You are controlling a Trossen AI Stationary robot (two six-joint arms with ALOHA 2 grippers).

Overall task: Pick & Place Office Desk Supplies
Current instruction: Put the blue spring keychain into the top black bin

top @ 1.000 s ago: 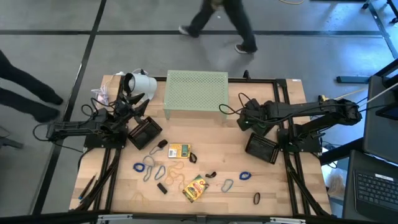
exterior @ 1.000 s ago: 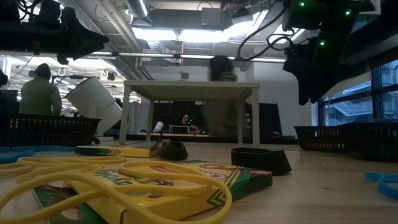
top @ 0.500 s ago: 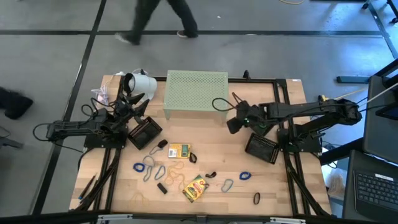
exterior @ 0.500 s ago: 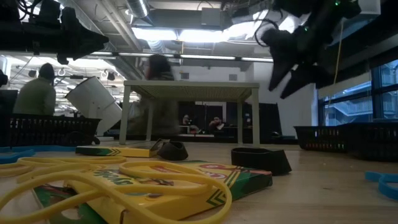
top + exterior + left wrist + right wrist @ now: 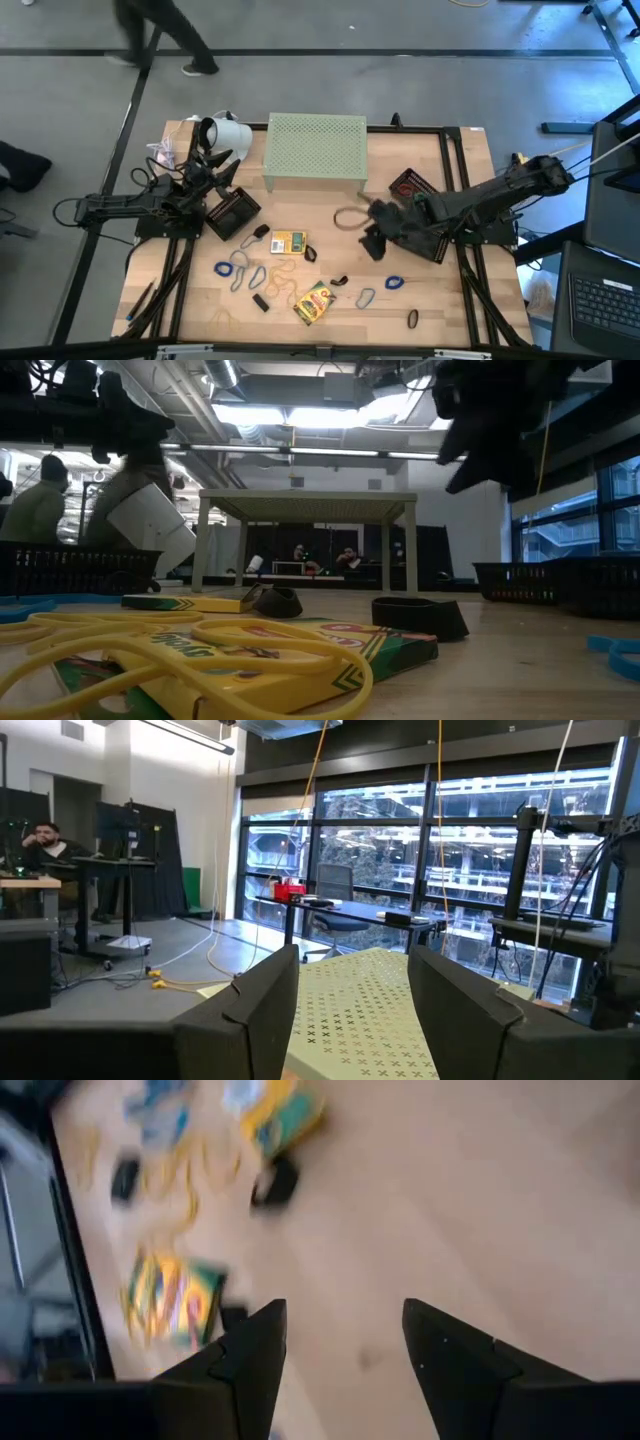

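The office desk supplies lie loose on the wooden table's near half. They include a small yellow-green box (image 5: 289,243), a crayon box (image 5: 314,302) (image 5: 170,1295), blue rings (image 5: 222,268) (image 5: 393,282), grey rings (image 5: 255,277), tan rubber bands (image 5: 283,277) and little black pieces (image 5: 260,302). My right gripper (image 5: 369,243) (image 5: 345,1350) hangs open over bare wood right of the boxes, slanting down, with nothing between its fingers. My left gripper (image 5: 222,165) (image 5: 355,1010) waits open at the far left, facing the pale green stand (image 5: 360,1000).
The pale green perforated stand (image 5: 316,148) stands at the far middle. One black mesh tray (image 5: 232,212) sits under the left arm. Another (image 5: 423,240) is partly covered by the right arm. A white cylinder (image 5: 226,133) lies at the far left. People walk on the floor beyond the table.
My right gripper has swung from beside the stand's right end toward the table's near edge and a little left. It has turned, still slanting down over the table. The supplies have not moved.
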